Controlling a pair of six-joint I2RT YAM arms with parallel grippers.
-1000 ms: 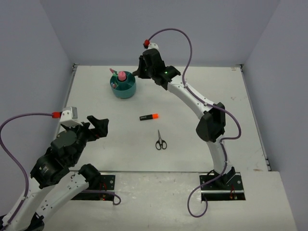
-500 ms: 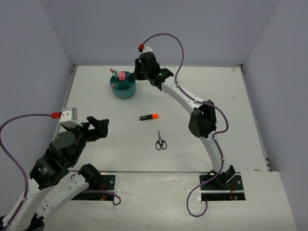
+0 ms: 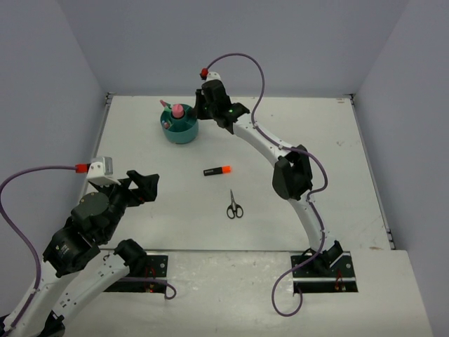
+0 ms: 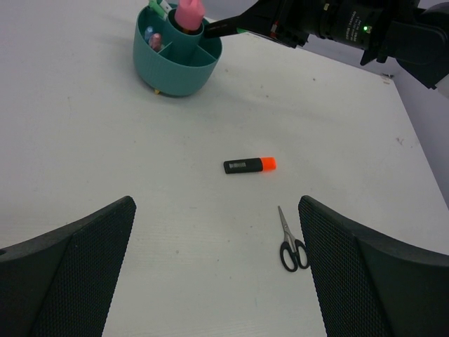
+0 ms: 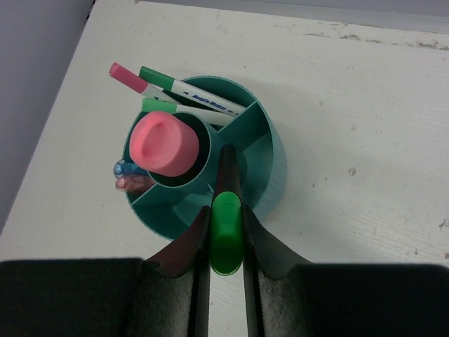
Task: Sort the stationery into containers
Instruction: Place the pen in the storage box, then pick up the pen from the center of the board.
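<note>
My right gripper (image 5: 226, 212) is shut on a black highlighter with a green cap (image 5: 226, 235), gripping it at the cap. Its black end points down over a compartment of the round teal organiser (image 5: 275, 163), just right of the centre well. That well holds a pink tube (image 5: 165, 144). Thin white pens (image 5: 184, 90) and blue and pink markers (image 5: 125, 175) stand in other compartments. An orange-capped highlighter (image 3: 217, 170) and black-handled scissors (image 3: 234, 206) lie on the table. My left gripper (image 4: 216, 203) hangs open near the front left, well short of both.
The organiser (image 3: 181, 129) stands at the back left of the white table (image 3: 330, 154), close to the left wall. The scissors (image 4: 290, 243) lie just inside my left gripper's right finger in the left wrist view. Grey walls enclose the table on three sides.
The right arm has swung left, bringing the green-capped highlighter closer over the organiser. The left arm has not moved.
</note>
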